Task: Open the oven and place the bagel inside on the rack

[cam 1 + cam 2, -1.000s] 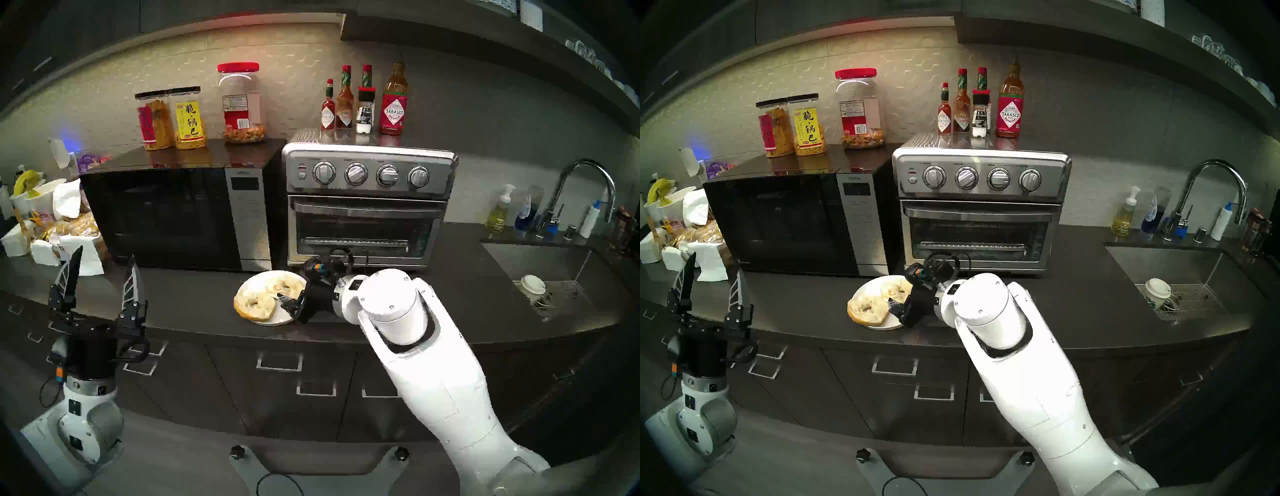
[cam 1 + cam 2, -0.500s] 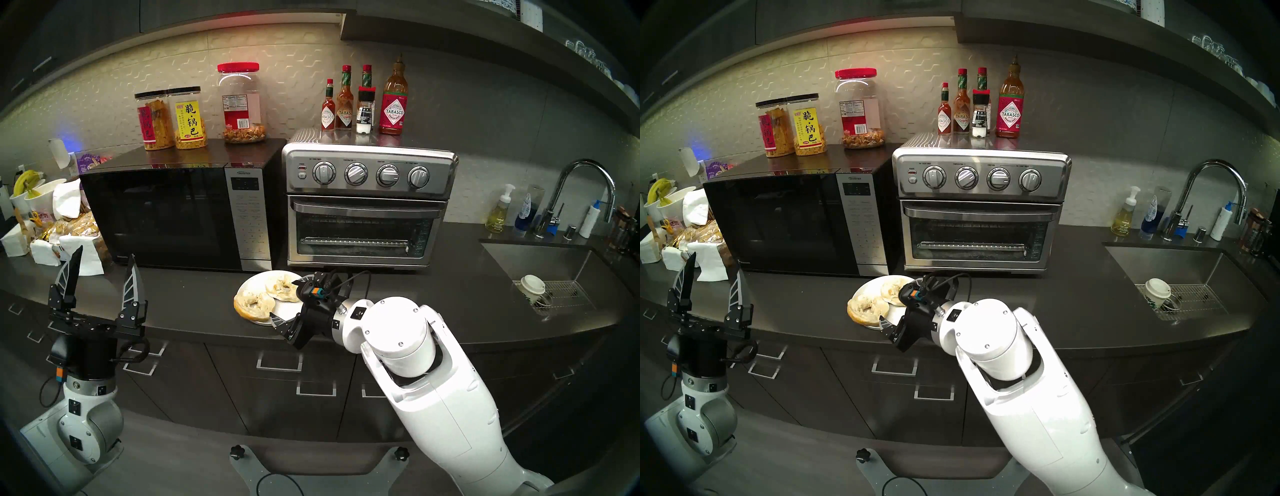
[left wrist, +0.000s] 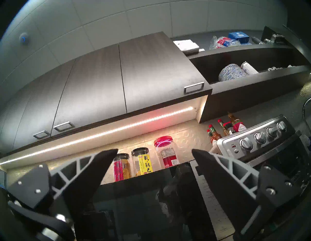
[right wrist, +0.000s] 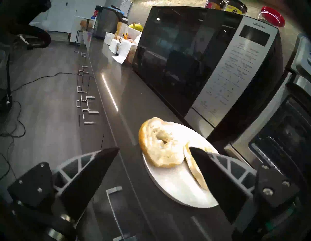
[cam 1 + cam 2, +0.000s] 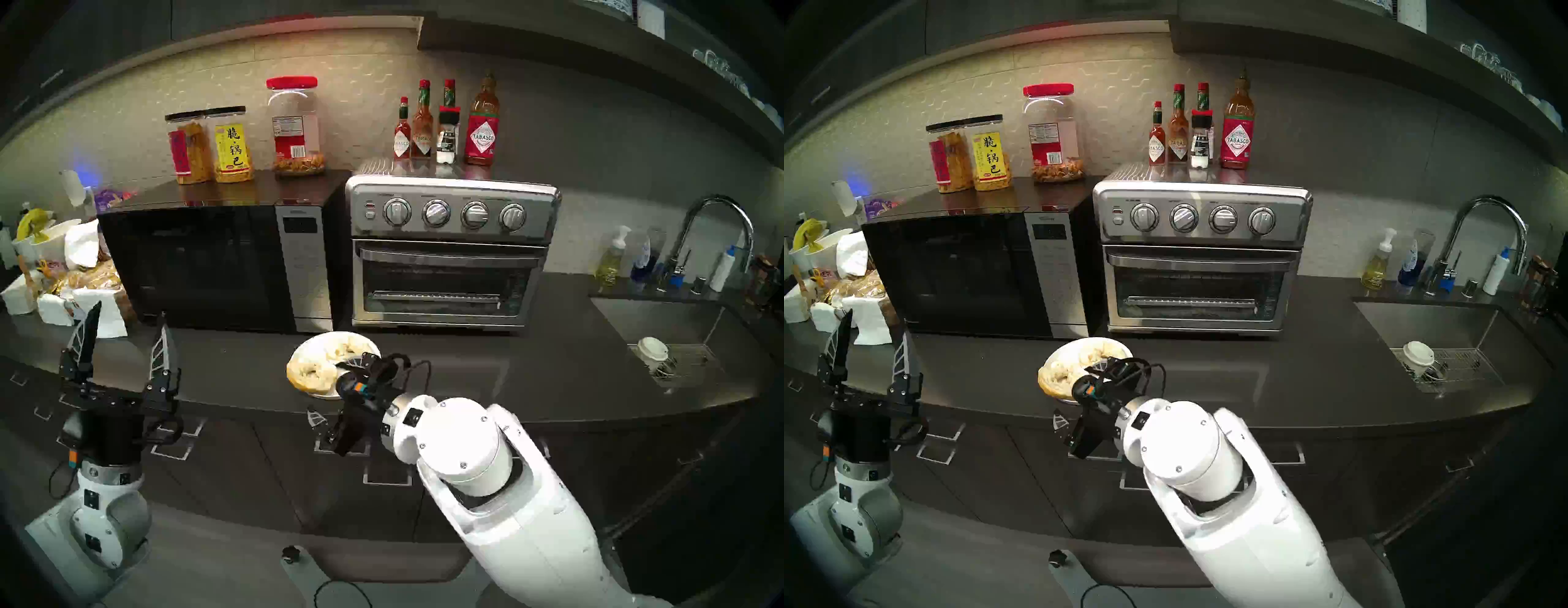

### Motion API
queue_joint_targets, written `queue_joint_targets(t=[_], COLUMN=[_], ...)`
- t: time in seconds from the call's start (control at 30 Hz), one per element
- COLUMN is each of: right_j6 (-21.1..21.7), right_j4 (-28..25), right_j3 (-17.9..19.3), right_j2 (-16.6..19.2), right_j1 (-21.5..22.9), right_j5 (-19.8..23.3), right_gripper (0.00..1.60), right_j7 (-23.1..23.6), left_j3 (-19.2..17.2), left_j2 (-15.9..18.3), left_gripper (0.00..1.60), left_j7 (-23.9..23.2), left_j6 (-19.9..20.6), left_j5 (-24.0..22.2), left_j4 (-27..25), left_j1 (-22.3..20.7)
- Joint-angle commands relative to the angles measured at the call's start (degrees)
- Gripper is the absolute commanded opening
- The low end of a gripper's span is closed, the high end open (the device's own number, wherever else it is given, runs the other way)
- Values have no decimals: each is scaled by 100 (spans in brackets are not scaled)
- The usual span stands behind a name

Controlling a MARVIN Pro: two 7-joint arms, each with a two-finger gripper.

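The stainless oven [image 5: 449, 254] [image 5: 1199, 263] stands at the back of the counter with its door shut. Its wire rack [image 5: 437, 296] shows through the glass. Two bagel halves, one at the front left [image 5: 309, 373] [image 4: 159, 146] and one behind [image 5: 348, 346] [image 4: 193, 168], lie cut face up on a white plate [image 5: 322, 392] [image 4: 176, 185]. My right gripper [image 5: 333, 390] [image 4: 154, 149] is open and empty at the counter's front edge, one finger over the plate, the other off the edge. My left gripper [image 5: 127, 314] [image 3: 154, 151] is open, pointing up, far left.
A black microwave [image 5: 203, 263] stands left of the oven, with snack jars [image 5: 212, 144] on top. Sauce bottles [image 5: 445, 123] stand on the oven. Napkins and bread bags [image 5: 76, 280] crowd the far left. A sink [image 5: 662, 327] with a cup [image 5: 653, 352] lies right.
My right arm has drawn back from the plate in front of the oven toward the counter's front edge, gripper still open. Both bagel halves stay on the plate. The left arm is still.
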Motion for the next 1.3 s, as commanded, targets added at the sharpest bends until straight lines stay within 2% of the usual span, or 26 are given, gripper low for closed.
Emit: queue_joint_targets(t=[0.0,0.5,1.27], right_j6=[-114,-208,-356], right_j4=[48,562,1048], right_j3=[-219,-541,-561], right_j2=[-97,-273,-503], right_j1=[94,452,714], right_j5=[47,170,175], right_gripper=[160,160,160], right_j7=[-271,-704,-990], left_j3=[-38,-36,-38], left_j2=[1,1,1], left_gripper=[160,160,160], left_j7=[4,4,4], left_j6=[-2,-3,-2], left_j5=[3,4,3], left_j4=[-49,-48,-49], left_j1=[-4,-7,-5])
